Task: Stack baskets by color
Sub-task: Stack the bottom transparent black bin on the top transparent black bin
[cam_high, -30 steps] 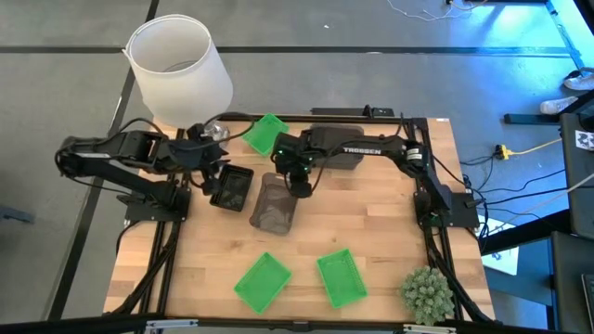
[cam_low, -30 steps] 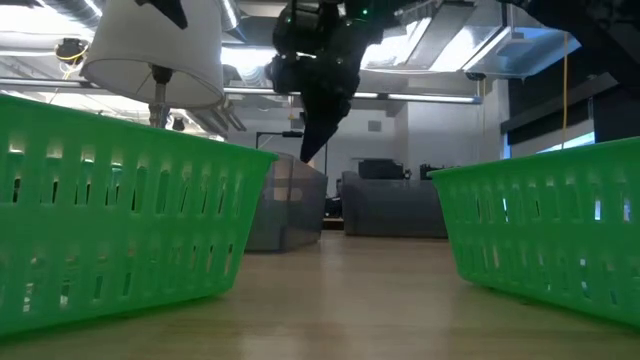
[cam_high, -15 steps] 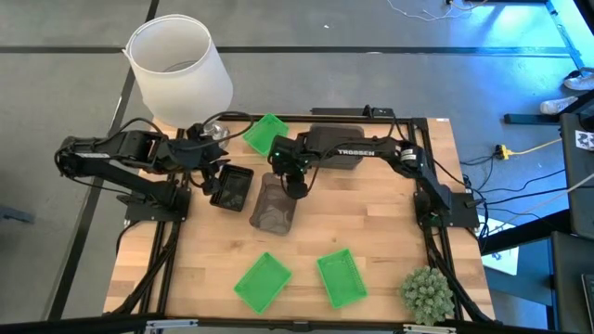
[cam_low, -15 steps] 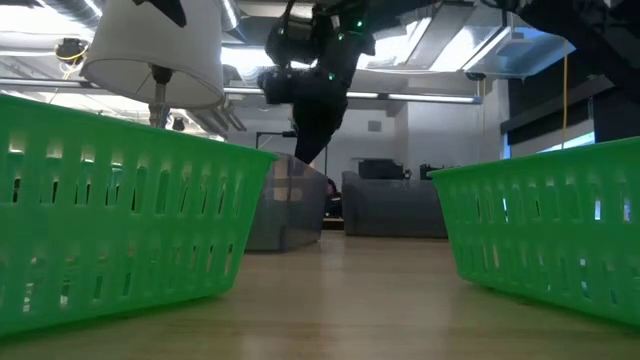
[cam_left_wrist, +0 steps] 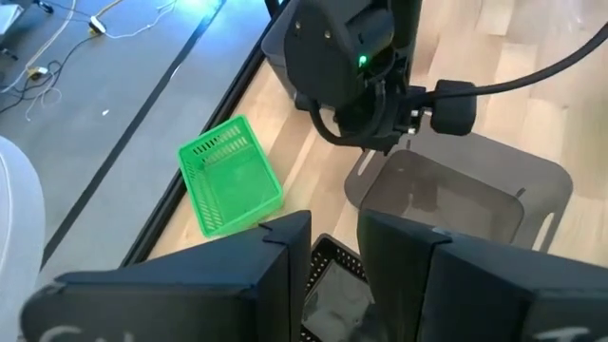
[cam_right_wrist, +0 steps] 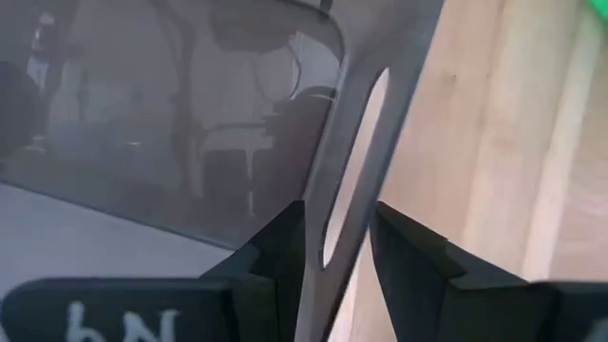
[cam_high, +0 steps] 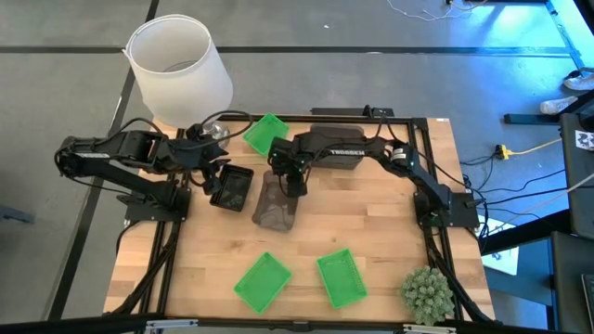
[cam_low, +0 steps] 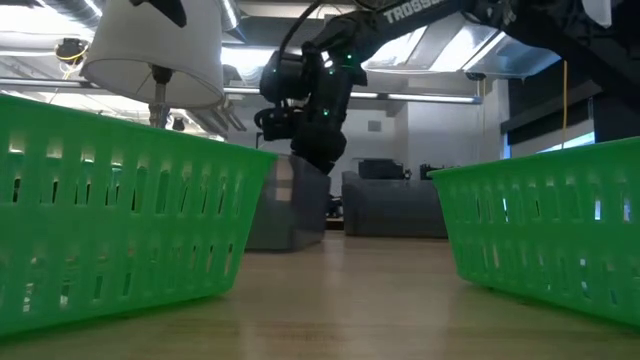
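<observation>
1. The grey basket lies mid-table, just beside the black basket; two green baskets sit near the front edge and a third at the back.
2. The right gripper straddles the grey basket's end wall, fingers parted on either side, not yet clamped.
3. The left gripper hovers open over the black basket, holding nothing.
4. The thin mesh plastic looks light and springy; the slotted rim is the best hold.

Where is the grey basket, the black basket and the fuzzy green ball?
grey basket (cam_high: 275,208): high view, on its floor.
black basket (cam_high: 231,188): high view, on its inside.
fuzzy green ball (cam_high: 427,293): high view, on its top, at the table's corner.
</observation>
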